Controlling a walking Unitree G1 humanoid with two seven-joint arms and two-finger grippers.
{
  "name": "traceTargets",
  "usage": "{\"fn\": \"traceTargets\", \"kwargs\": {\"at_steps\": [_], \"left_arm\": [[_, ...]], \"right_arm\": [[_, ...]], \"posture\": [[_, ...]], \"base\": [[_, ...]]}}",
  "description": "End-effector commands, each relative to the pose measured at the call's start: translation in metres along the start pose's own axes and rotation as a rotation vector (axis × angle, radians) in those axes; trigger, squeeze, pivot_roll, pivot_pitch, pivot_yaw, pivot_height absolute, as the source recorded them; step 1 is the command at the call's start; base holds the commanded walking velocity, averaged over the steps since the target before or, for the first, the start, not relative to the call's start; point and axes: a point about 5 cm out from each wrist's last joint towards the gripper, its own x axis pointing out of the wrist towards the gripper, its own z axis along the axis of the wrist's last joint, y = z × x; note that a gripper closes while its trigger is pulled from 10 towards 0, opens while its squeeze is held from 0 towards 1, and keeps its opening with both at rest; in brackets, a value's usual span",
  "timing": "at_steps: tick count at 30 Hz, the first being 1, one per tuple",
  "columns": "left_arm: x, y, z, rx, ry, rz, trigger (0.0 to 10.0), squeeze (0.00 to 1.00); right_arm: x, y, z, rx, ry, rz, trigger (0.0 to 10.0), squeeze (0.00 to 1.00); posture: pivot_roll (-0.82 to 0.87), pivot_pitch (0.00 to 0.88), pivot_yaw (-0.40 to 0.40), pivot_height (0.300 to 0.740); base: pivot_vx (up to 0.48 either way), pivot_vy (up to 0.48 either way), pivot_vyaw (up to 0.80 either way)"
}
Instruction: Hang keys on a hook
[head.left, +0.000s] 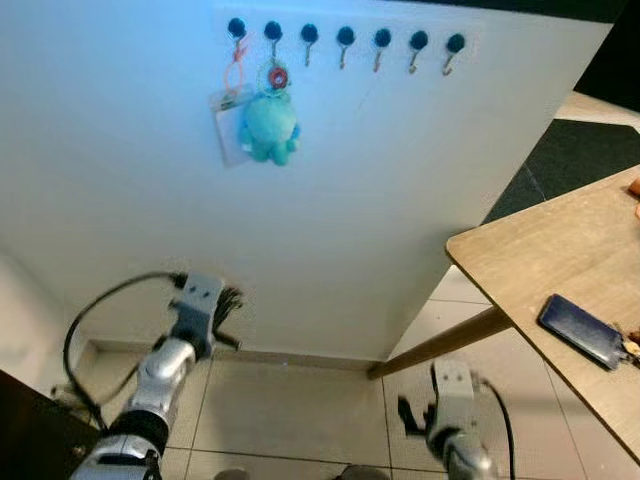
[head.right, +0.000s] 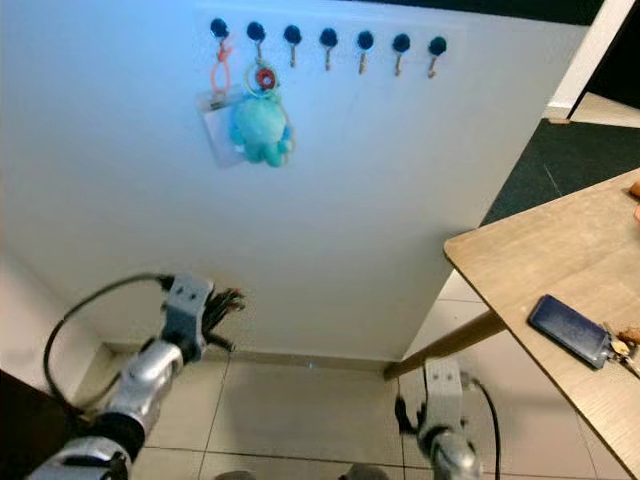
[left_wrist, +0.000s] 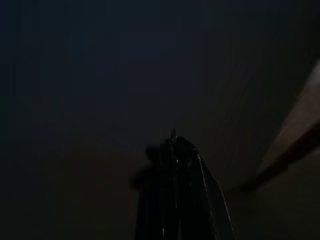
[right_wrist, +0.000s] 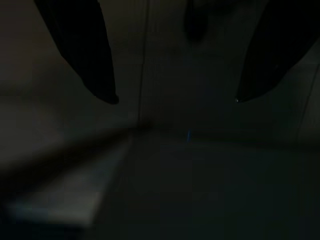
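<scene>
A row of several hooks (head.left: 345, 42) with dark blue knobs runs along the top of a white wall panel. An orange loop with a clear card (head.left: 230, 125) hangs on the first hook, and a teal plush keychain (head.left: 269, 125) on the second. The other hooks are bare. The keys (head.right: 618, 346) lie at the right edge of the wooden table (head.left: 540, 265), beside a dark blue case (head.left: 581, 330). My left gripper (head.left: 228, 305) is low by the wall's foot with its fingers (left_wrist: 175, 165) pressed together. My right gripper (right_wrist: 175, 100) hangs open over the floor tiles, holding nothing.
The table juts in from the right, with its leg (head.left: 440, 345) slanting down to the tiled floor (head.left: 300, 410). A black cable (head.left: 95, 310) loops off my left arm. Dark carpet (head.left: 560, 160) lies beyond the wall's right edge.
</scene>
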Motion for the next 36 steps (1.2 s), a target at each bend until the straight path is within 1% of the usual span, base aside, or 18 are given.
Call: {"fn": "traceTargets", "kwargs": {"at_steps": [1, 2, 3, 5, 7, 9, 10, 11, 13, 15, 16, 17, 18, 20, 24, 25, 30, 36], "left_arm": [[0.006, -0.003, 0.030, 0.082, -0.094, -0.189, 10.0, 0.00], [0.006, -0.003, 0.030, 0.082, -0.094, -0.189, 10.0, 0.00], [0.010, -0.006, 0.046, 0.112, -0.137, -0.258, 10.0, 0.00], [0.010, -0.006, 0.046, 0.112, -0.137, -0.258, 10.0, 0.00], [0.018, -0.013, 0.085, 0.161, -0.234, -0.401, 10.0, 0.00], [0.018, -0.013, 0.085, 0.161, -0.234, -0.401, 10.0, 0.00], [0.019, -0.016, 0.098, 0.176, -0.264, -0.442, 10.0, 0.00], [0.019, -0.016, 0.098, 0.176, -0.264, -0.442, 10.0, 0.00], [0.029, -0.020, 0.143, 0.167, -0.386, -0.481, 10.0, 0.00], [0.029, -0.020, 0.143, 0.167, -0.386, -0.481, 10.0, 0.00], [0.033, -0.021, 0.164, 0.169, -0.439, -0.490, 10.0, 0.00], [0.033, -0.021, 0.164, 0.169, -0.439, -0.490, 10.0, 0.00], [0.037, -0.023, 0.186, 0.160, -0.494, -0.500, 10.0, 0.00], [0.042, -0.025, 0.215, 0.161, -0.548, -0.506, 10.0, 0.00], [0.049, -0.025, 0.236, 0.184, -0.554, -0.468, 10.0, 0.00], [0.055, -0.022, 0.250, 0.159, -0.567, -0.425, 10.0, 0.00], [0.058, -0.019, 0.263, 0.112, -0.574, -0.397, 10.0, 0.00], [0.068, -0.017, 0.270, 0.129, -0.538, -0.348, 10.0, 0.00]], "right_arm": [[0.001, -0.001, 0.020, -0.062, -0.134, 0.030, 10.0, 0.00], [0.001, -0.001, 0.020, -0.062, -0.134, 0.030, 10.0, 0.00], [0.002, 0.000, 0.032, -0.079, -0.200, 0.041, 10.0, 0.00], [0.002, 0.000, 0.032, -0.079, -0.200, 0.041, 10.0, 0.00], [0.005, 0.000, 0.064, -0.096, -0.351, 0.045, 10.0, 0.00], [0.005, 0.000, 0.064, -0.096, -0.351, 0.045, 10.0, 0.00], [0.005, -0.001, 0.075, -0.096, -0.397, 0.039, 10.0, 0.00], [0.005, -0.001, 0.075, -0.096, -0.397, 0.039, 10.0, 0.00], [0.001, 0.003, 0.115, -0.076, -0.576, 0.088, 10.0, 0.00], [0.001, 0.003, 0.115, -0.076, -0.576, 0.088, 10.0, 0.00], [-0.004, 0.009, 0.133, -0.091, -0.654, 0.139, 10.0, 0.00], [-0.004, 0.009, 0.133, -0.091, -0.654, 0.139, 10.0, 0.00], [-0.011, 0.016, 0.151, -0.110, -0.730, 0.186, 10.0, 0.00], [-0.020, 0.024, 0.172, -0.138, -0.815, 0.232, 10.0, 0.00], [-0.026, 0.027, 0.189, -0.130, -0.873, 0.234, 10.0, 0.00], [-0.029, 0.030, 0.202, -0.119, -0.908, 0.239, 10.0, 0.00], [-0.034, 0.034, 0.214, -0.124, -0.933, 0.254, 10.0, 0.00], [-0.039, 0.042, 0.228, -0.129, -0.957, 0.272, 10.0, 0.00]], "posture": [[0.07, 0.061, -0.028, 0.740], [0.07, 0.061, -0.028, 0.740], [0.07, 0.061, -0.028, 0.740], [0.07, 0.061, -0.028, 0.740], [0.06, 0.062, -0.023, 0.740], [0.06, 0.062, -0.023, 0.740], [0.06, 0.061, -0.022, 0.740], [0.06, 0.061, -0.022, 0.740], [0.06, 0.059, -0.017, 0.740], [0.06, 0.059, -0.017, 0.740], [0.06, 0.060, -0.013, 0.740], [0.06, 0.060, -0.013, 0.740], [0.06, 0.061, -0.010, 0.740], [0.06, 0.061, -0.010, 0.740], [0.05, 0.055, -0.009, 0.740], [0.05, 0.055, -0.009, 0.740], [0.05, 0.055, -0.009, 0.740], [0.04, 0.045, -0.001, 0.740]], "base": [[0.000, 0.000, 0.00], [0.000, 0.000, 0.00], [0.000, 0.000, 0.00], [0.000, 0.000, 0.00], [0.000, 0.000, 0.00], [0.000, 0.000, 0.00], [0.000, 0.000, 0.00], [0.000, 0.000, 0.00], [0.000, 0.000, 0.00], [0.000, 0.000, 0.00], [0.000, 0.000, 0.00], [0.000, 0.000, 0.00], [0.000, 0.000, 0.00], [0.000, 0.000, 0.00], [0.000, 0.000, 0.00], [0.000, 0.000, 0.00], [0.000, 0.000, 0.00], [0.000, 0.000, 0.00]]}}
